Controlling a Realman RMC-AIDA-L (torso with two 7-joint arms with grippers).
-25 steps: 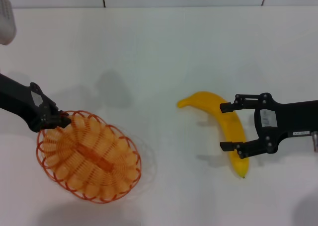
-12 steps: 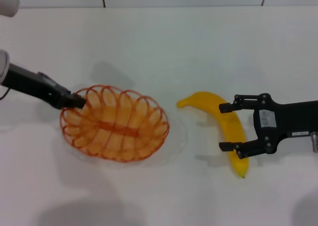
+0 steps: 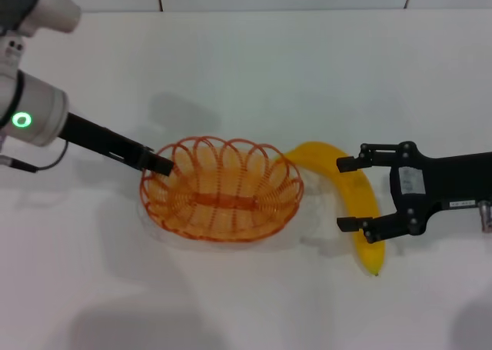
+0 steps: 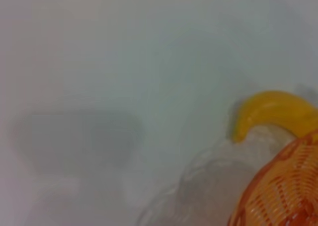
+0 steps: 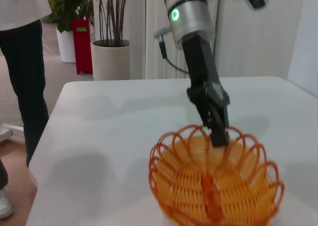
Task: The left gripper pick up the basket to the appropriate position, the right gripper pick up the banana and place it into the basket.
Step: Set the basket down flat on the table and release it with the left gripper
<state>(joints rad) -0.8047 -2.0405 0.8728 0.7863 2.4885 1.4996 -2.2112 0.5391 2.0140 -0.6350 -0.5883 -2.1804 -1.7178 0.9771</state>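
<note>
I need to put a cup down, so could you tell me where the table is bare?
Bare: the table beyond the basket and banana, and the near strip. Crowded: basket against banana, right gripper straddling it.

orange looped-rim oval basket [image 3: 221, 190]: woven wicker-like strands. curved yellow banana [image 3: 356, 198]: smooth, waxy. white tabletop [image 3: 254, 73]: smooth, faint sheen.

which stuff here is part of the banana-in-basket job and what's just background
Job: left gripper shut on the basket rim; banana; right gripper open astride the banana.
Background: white table; potted plants; person standing.
</note>
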